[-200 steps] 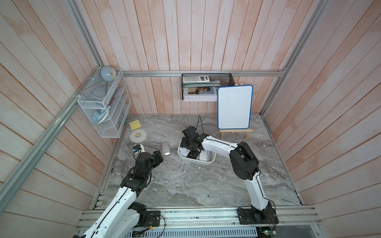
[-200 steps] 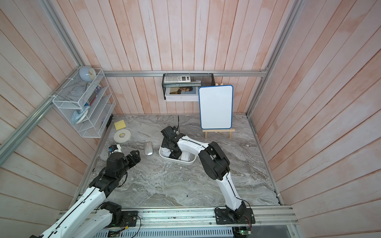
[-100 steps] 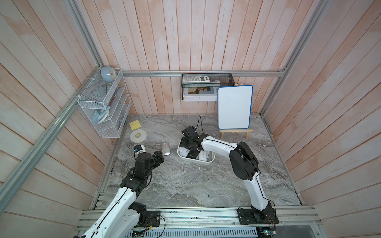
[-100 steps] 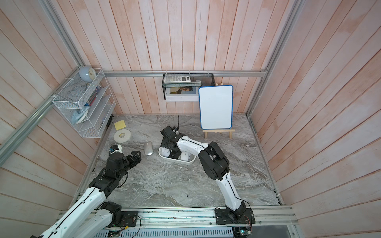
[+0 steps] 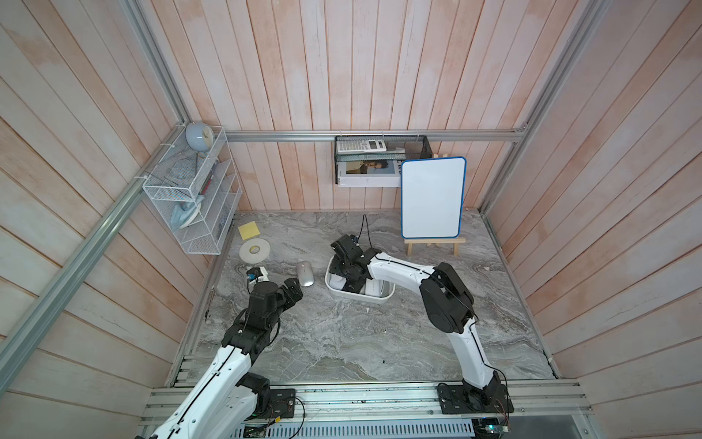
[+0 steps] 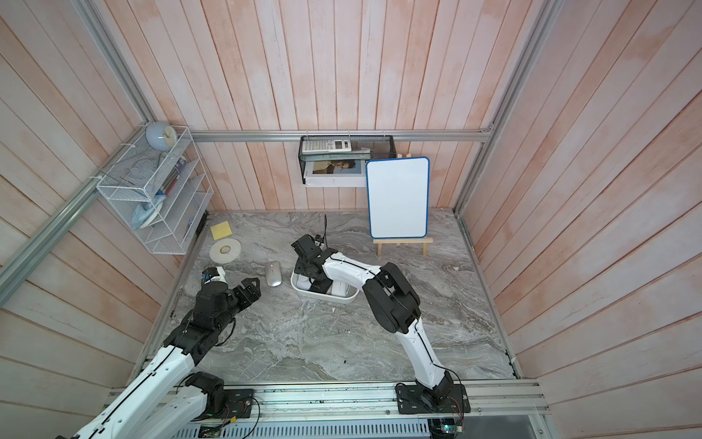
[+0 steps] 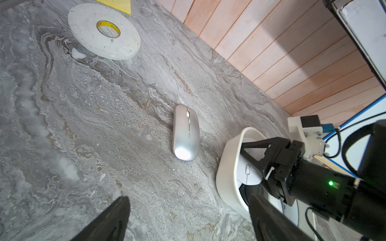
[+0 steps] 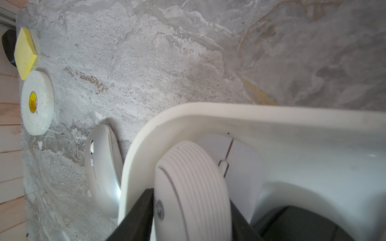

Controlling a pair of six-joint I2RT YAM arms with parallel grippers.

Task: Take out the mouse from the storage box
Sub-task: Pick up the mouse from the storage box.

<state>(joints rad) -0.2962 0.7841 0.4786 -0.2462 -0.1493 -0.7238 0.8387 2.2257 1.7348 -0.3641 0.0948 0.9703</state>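
Observation:
The white storage box (image 5: pixel 381 300) (image 6: pixel 345 301) sits mid-table. My right gripper (image 5: pixel 347 280) (image 8: pixel 191 196) reaches down into it. Its two black fingers press both sides of a white mouse (image 8: pixel 194 183) with a ribbed back, which stands on edge inside the box (image 8: pixel 229 112). Something dark (image 8: pixel 302 223) lies deeper in the box. A silver mouse (image 5: pixel 305 273) (image 7: pixel 186 133) lies on the table just left of the box (image 7: pixel 227 167). My left gripper (image 5: pixel 294 290) (image 7: pixel 188 199) hovers open, near the silver mouse, holding nothing.
A white tape roll (image 5: pixel 254 251) and a yellow sticky pad (image 5: pixel 249 230) lie at the back left. A whiteboard on a wooden easel (image 5: pixel 433 201) stands at the back right. A white wire rack (image 5: pixel 193 197) hangs on the left wall and a black mesh tray (image 5: pixel 381 150) on the back wall.
The right gripper's jaws have narrowed onto the white mouse inside the box. Neither arm has visibly shifted.

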